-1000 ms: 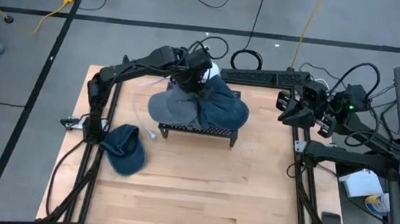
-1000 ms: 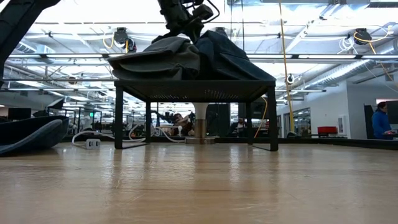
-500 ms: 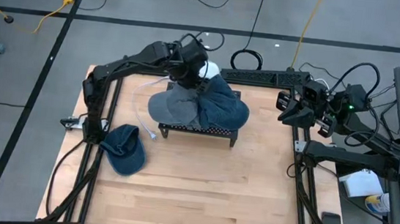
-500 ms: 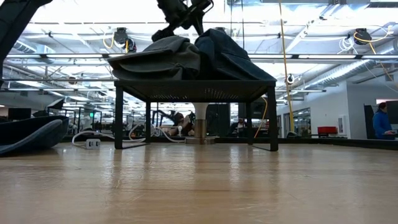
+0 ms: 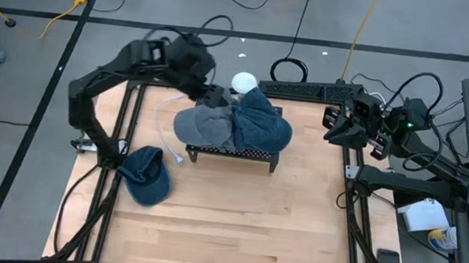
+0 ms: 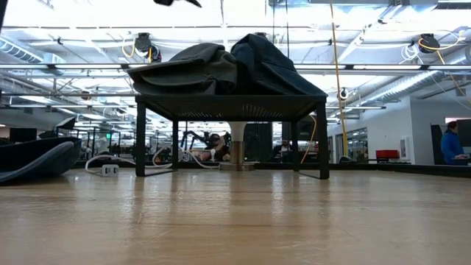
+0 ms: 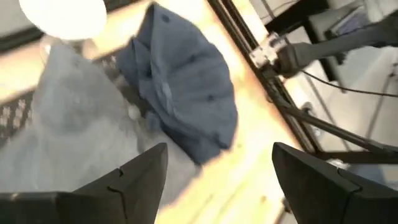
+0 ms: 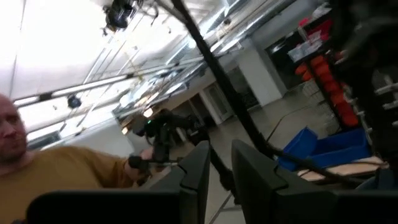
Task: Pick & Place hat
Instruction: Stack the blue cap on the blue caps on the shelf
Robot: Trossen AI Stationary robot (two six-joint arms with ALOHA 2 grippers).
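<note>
Two caps lie side by side on a low black mesh rack [image 5: 232,154]: a grey cap [image 5: 200,126] on its left part and a dark blue cap [image 5: 263,126] on its right part, their crowns leaning together. A third dark blue cap [image 5: 145,176] lies on the table near the left edge. My left gripper [image 5: 212,97] hangs open above the far left side of the rack. In the left wrist view, the left gripper [image 7: 217,186] looks down on the grey cap [image 7: 74,118] and the blue cap [image 7: 186,87], touching neither. My right gripper [image 5: 331,128] waits shut at the table's right edge.
A white round object [image 5: 243,82] stands just behind the rack. Black frame rails run along the table's left, far and right edges. A white cable [image 5: 166,129] lies left of the rack. The table's near half is bare wood. A person shows in the right wrist view.
My left gripper has risen off the caps on the rack and drawn back toward the table's left, almost leaving the top of the low view. Both caps stay on the rack as they were.
</note>
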